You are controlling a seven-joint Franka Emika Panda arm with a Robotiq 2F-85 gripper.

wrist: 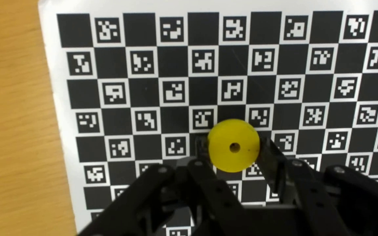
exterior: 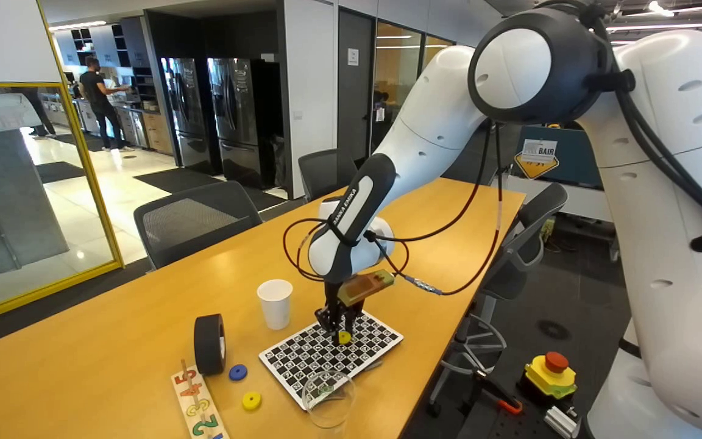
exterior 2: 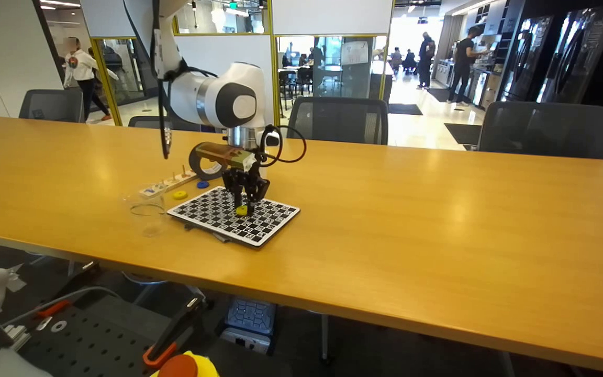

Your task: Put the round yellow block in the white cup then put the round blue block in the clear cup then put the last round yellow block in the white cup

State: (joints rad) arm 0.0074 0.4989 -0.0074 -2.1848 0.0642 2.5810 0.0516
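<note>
While gripper [wrist: 233,146] pinches yellow block [exterior 2: 241,210] by opposite edges over checkered board [exterior: 302,356], whether block touches board can't be told. Block looks light, stiff, sturdy; smooth edge may slip, so best gripped squarely across full width. On table [exterior: 113,360]: upright white cup [exterior: 276,308], blue block [exterior: 237,372], spare yellow block [exterior: 251,400].

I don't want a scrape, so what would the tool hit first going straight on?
The checkered board, beneath the tool and the yellow block between its fingers; any gap is unclear.
</note>
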